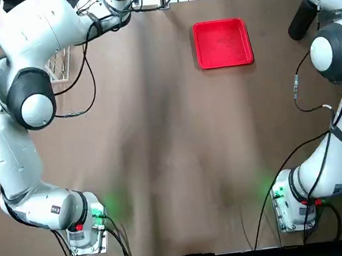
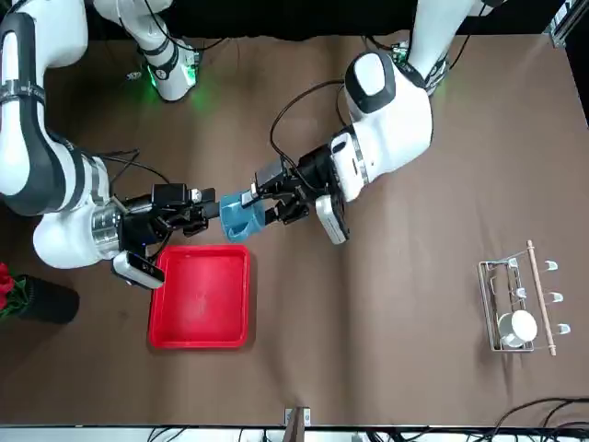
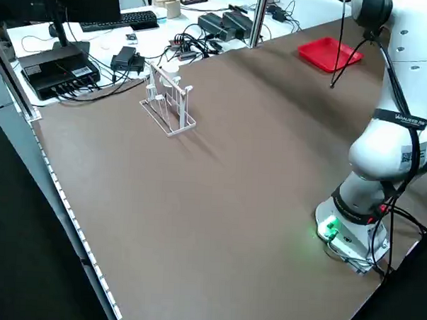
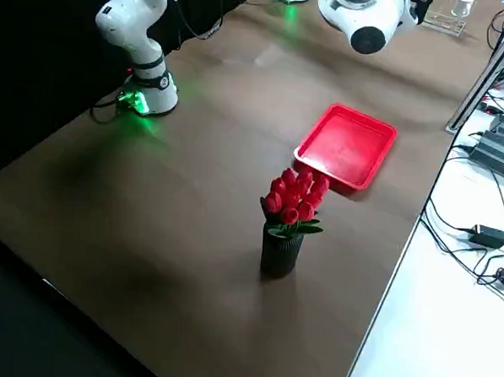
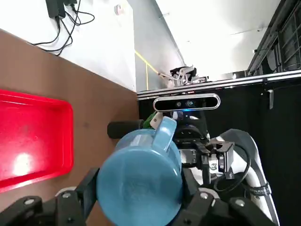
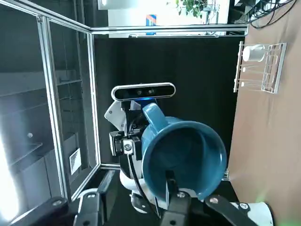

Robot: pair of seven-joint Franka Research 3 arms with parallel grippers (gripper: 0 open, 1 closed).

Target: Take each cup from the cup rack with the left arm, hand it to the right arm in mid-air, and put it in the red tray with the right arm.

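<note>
The blue cup (image 2: 237,216) hangs in mid-air just past the robot-side edge of the red tray (image 2: 201,295). My left gripper (image 2: 269,204) is shut on it, one finger on each side of its body (image 5: 136,179). My right gripper (image 2: 210,210) faces it from the other side, open. One of its fingers (image 6: 168,184) reaches inside the cup's mouth and the other stays outside the wall. The white cup (image 2: 520,325) still hangs on the cup rack (image 2: 515,276) at the table's far left. The top view shows neither gripper.
A black vase with red flowers (image 4: 288,220) stands near the table's right edge, beside the tray (image 4: 347,147). The left arm partly hides the rack (image 1: 60,63) from above. Cables and electronics lie on the white desk beyond the table's far edge.
</note>
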